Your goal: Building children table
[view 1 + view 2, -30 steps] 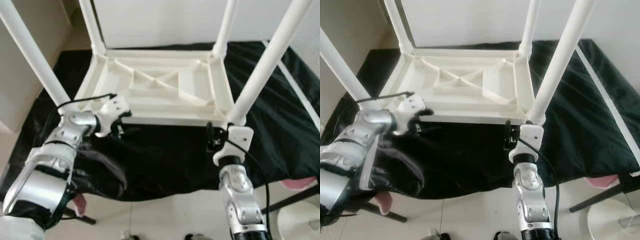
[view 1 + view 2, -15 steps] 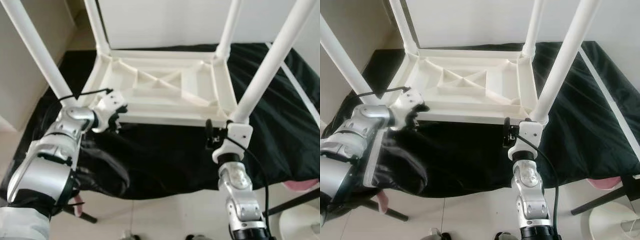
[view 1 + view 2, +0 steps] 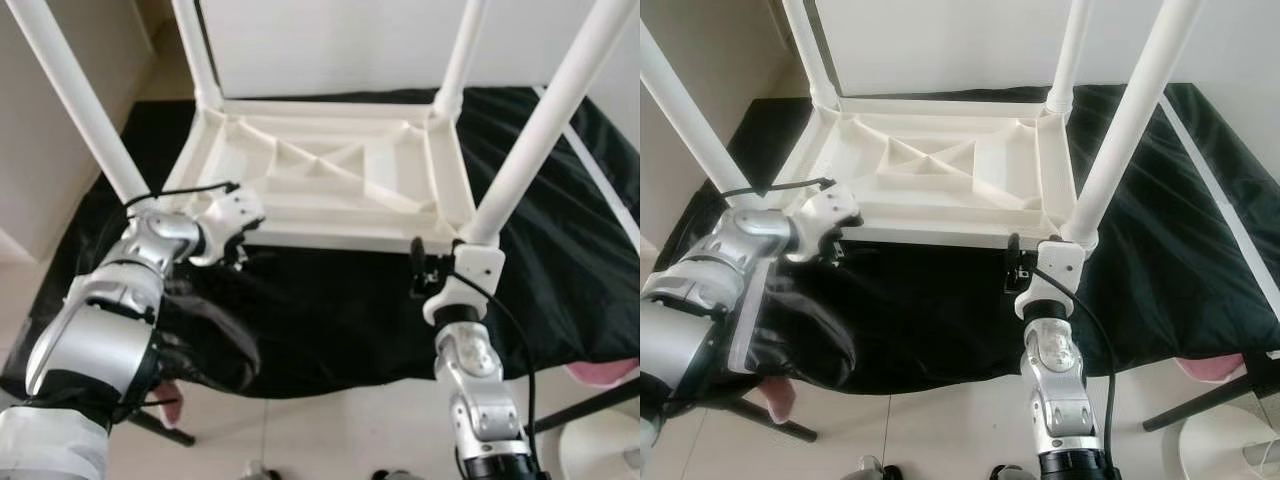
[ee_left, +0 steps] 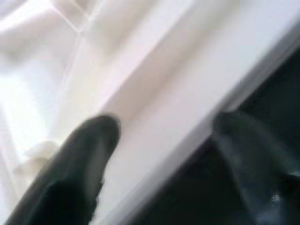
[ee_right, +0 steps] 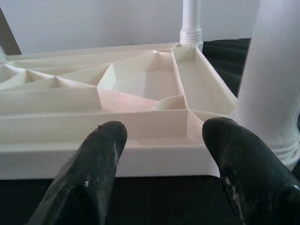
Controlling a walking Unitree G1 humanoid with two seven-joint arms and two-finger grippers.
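- Table (image 3: 330, 180), white plastic, lies upside down on a black cloth (image 3: 330, 310) in the left eye view, four legs up; the left gripper (image 3: 240, 235) and right gripper (image 3: 420, 275) sit at its near rim.
- Left wrist view: the spread fingers (image 4: 79, 159) straddle the rim, one either side; whether they touch is unclear.
- Right wrist view: the fingers (image 5: 93, 173) stand wide apart, empty, near the rim beside the near-right leg (image 5: 276, 79).

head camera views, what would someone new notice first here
An upturned white plastic children's table lies on a black cloth, its four round white legs pointing up. The left gripper is at the near rim by the near left leg, fingers open either side of the rim; the right gripper is open at the near right corner.
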